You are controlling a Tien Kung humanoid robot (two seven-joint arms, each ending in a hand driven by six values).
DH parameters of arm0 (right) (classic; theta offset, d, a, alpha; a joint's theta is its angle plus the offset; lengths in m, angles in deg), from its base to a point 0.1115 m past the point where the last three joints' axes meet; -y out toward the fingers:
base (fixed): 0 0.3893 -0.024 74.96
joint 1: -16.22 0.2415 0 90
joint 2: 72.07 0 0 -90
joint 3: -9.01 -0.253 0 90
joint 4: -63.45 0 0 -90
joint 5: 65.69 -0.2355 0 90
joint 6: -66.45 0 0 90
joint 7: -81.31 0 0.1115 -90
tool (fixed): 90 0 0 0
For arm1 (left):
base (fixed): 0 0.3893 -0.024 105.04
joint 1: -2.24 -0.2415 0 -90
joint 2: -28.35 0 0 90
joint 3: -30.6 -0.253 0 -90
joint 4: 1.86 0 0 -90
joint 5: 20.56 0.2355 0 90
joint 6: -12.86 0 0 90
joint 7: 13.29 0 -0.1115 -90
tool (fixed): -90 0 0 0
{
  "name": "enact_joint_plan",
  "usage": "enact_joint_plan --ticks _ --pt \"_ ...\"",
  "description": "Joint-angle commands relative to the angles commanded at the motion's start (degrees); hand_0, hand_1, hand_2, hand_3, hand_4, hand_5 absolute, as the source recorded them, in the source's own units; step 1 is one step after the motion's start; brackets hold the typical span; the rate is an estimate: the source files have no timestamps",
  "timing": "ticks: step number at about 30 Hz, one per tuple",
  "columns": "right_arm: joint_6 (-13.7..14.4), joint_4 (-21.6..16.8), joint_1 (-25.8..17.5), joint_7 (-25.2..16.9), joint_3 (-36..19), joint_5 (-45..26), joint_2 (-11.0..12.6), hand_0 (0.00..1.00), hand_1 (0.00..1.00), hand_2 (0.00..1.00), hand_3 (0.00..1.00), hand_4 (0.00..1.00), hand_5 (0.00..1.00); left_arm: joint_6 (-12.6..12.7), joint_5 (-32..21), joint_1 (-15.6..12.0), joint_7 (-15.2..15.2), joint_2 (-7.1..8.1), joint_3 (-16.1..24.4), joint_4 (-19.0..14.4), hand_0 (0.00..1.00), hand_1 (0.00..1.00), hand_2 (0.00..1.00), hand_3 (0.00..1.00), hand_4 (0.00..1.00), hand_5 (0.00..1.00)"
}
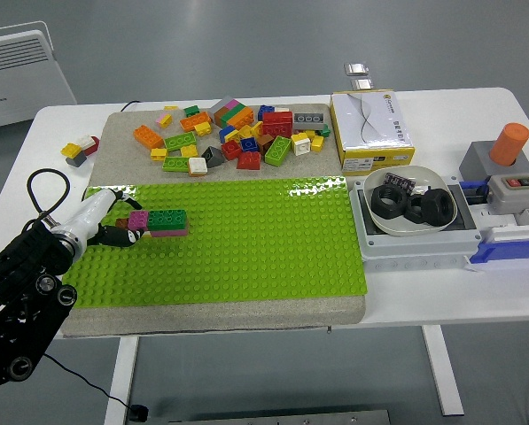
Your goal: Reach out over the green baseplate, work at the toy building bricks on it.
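Bricks are the business at hand: a short stack of them (pixel 159 222), green on top with a pink one at its left end, sits pressed onto the left part of the green baseplate (pixel 246 248), and the left hand (pixel 113 232) reaches in from the lower left corner to meet it. The dark fingers (pixel 120 235) lie low over the studs, their tips touching or just beside the pink end; whether they actually pinch the stack or only press against it cannot be made out, since they are small and dark against the plate. The low, sideways approach looks suited to steadying or nudging the stack along the studs, not lifting it from above. Beyond the baseplate's far edge a loose pile of bricks (pixel 237 135) is spread on the grey mat (pixel 122 124), near enough to serve as a supply without cluttering the building area, and a few stray bricks (pixel 79 149) lie apart on the white desk (pixel 34 190) at the far left. To the right of the plate stand a yellow box (pixel 370 128), a white bowl (pixel 412 202) of black rings, and a grey block with an orange button (pixel 510 143), all well clear of the work. The right arm is not visible.
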Motion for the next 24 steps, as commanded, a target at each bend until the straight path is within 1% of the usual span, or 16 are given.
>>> enact_joint_plan --ticks 7,8,13,14,18,19,20,24 --pt "0.04 0.00 0.03 0.02 0.10 -0.13 0.03 0.688 0.710 0.766 0.788 0.849 0.998 -0.75 0.21 0.02 -0.17 0.06 0.25 -0.11 0.964 0.944 0.914 0.682 0.770 0.118" --pt "0.05 0.00 0.03 0.02 0.14 -0.17 0.04 0.688 0.710 0.766 0.788 0.849 0.998 -0.92 0.25 0.02 -0.23 0.08 0.33 -0.16 0.967 0.947 0.923 0.757 0.852 0.120" --pt "0.07 0.00 0.01 0.03 0.18 -0.23 0.07 0.688 0.710 0.766 0.788 0.849 0.998 -1.84 0.42 -0.13 -0.47 0.23 0.71 -0.88 0.967 0.947 0.923 0.757 0.852 0.120" --pt "0.07 0.00 0.00 0.03 0.17 -0.23 0.08 0.689 0.709 0.766 0.788 0.849 0.998 -1.98 0.42 -0.18 -0.49 0.27 0.79 -1.10 0.968 0.952 0.932 0.779 0.977 0.185" --pt "0.08 0.00 0.00 0.03 0.15 -0.18 0.12 0.689 0.709 0.766 0.788 0.849 0.998 -2.28 0.71 -0.49 -0.40 0.47 1.31 -2.20 0.968 0.952 0.932 0.779 0.977 0.185" --pt "0.07 0.00 0.00 0.03 0.10 -0.11 0.13 0.689 0.709 0.766 0.788 0.849 0.998 -2.34 1.16 -0.80 -0.19 0.57 1.70 -3.02 0.968 0.952 0.932 0.779 0.977 0.185" --pt "0.06 0.00 -0.01 0.02 0.04 -0.03 0.14 0.689 0.709 0.766 0.788 0.850 0.998 -2.36 1.61 -1.24 0.05 0.71 2.13 -4.00 0.972 0.953 0.932 0.762 0.987 0.230" --pt "0.03 0.00 -0.18 -0.05 -0.24 0.11 0.20 0.689 0.709 0.766 0.788 0.850 0.998 -2.30 3.24 -4.02 1.23 1.77 3.78 -8.74 0.972 0.953 0.932 0.762 0.987 0.230"
